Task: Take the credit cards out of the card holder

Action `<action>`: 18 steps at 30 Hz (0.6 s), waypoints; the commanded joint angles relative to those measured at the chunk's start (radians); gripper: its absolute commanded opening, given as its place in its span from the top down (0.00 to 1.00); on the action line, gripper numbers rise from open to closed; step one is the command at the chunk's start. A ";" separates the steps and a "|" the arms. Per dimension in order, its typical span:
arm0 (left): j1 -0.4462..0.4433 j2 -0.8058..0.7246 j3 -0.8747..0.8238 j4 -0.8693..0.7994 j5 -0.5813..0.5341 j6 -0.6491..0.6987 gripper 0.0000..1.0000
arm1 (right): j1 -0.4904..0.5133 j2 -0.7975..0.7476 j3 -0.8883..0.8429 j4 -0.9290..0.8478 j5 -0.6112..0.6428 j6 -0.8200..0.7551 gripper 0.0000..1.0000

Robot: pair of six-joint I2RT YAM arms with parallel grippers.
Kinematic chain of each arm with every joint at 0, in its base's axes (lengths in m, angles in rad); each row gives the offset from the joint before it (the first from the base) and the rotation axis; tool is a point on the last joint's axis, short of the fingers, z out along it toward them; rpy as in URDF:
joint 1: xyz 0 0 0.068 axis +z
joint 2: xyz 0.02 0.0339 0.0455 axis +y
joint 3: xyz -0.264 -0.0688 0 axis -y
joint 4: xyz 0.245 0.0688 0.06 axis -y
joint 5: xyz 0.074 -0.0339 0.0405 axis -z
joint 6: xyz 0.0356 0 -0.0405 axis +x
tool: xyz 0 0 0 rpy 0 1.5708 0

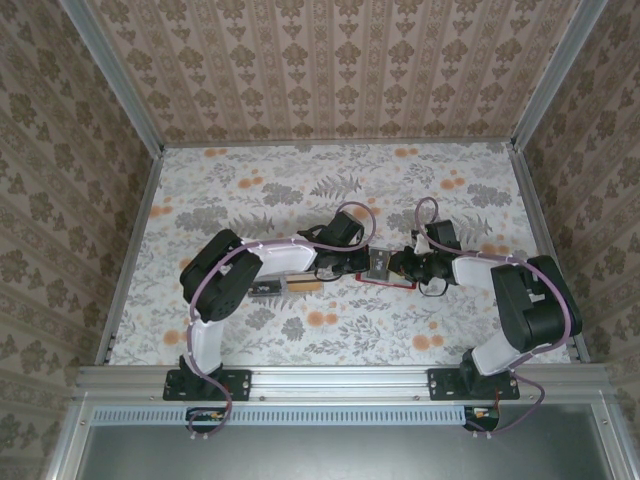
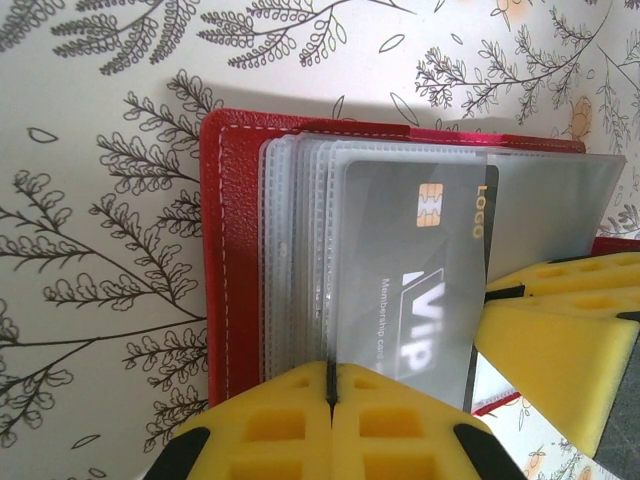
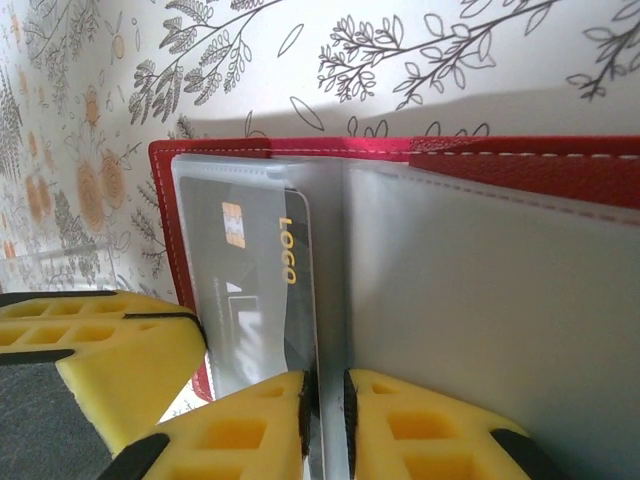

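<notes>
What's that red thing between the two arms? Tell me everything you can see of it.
The red card holder looks like stitched leather and lies open on the flowered table. Inside is a stack of clear plastic sleeves; one holds a dark grey card with a gold chip. The left gripper pinches the sleeves' edge; the right gripper straddles one sleeve.

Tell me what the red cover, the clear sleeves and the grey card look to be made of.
Red cover: looks like leather or faux leather, matte, with pebbled grain and pale stitching along the edge. Clear sleeves: likely thin soft plastic, frosted and translucent, with welded dotted seams. Grey card: probably stiff plastic, smooth with a slight sheen, carrying a gold chip and printed lettering.
</notes>
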 commanded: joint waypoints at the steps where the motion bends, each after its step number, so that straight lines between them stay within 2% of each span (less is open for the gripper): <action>1: -0.010 0.041 -0.002 -0.059 -0.009 -0.016 1.00 | 0.005 0.023 0.010 0.013 0.005 -0.013 0.81; 8: -0.011 0.046 0.005 -0.060 -0.001 -0.014 1.00 | 0.005 0.028 -0.004 0.094 -0.081 0.015 0.84; 18: -0.012 0.045 0.009 -0.060 0.002 -0.014 1.00 | 0.005 0.026 -0.024 0.148 -0.129 0.047 0.87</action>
